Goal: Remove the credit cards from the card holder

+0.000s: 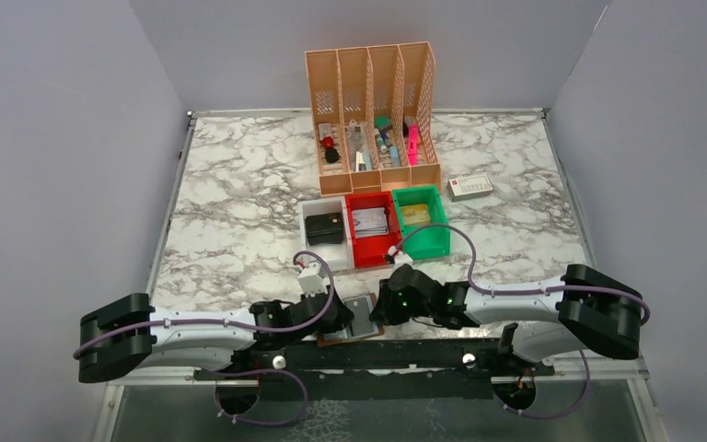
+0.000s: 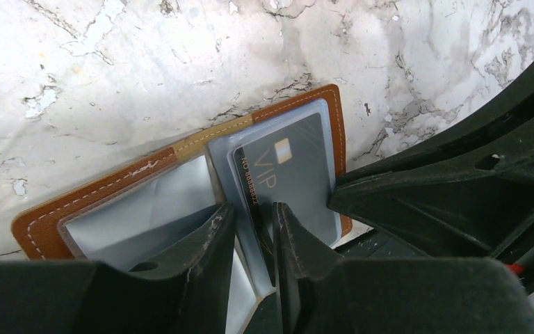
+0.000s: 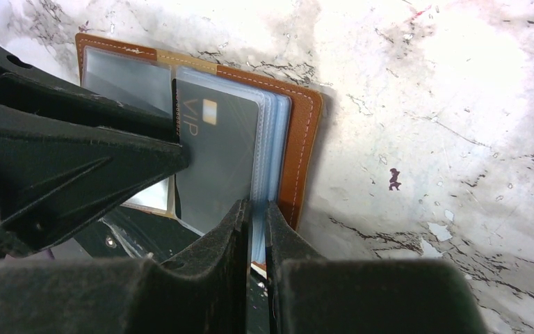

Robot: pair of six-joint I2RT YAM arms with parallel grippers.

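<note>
We start to pull the dark card (image 2: 288, 174) from the card holder (image 2: 181, 188).
It lies open at the near edge of the table (image 1: 239, 184); the right gripper (image 3: 256, 209), almost closed, pins its sleeves (image 3: 268, 125); the left gripper (image 2: 254, 209) straddles the card, grip unclear. Next: firm pinch, straight pull.

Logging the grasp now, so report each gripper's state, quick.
Left gripper: jaws narrowly apart around the edge of the VIP card; grip cannot be told.
Right gripper: closed on the clear sleeves of the card holder.
</note>
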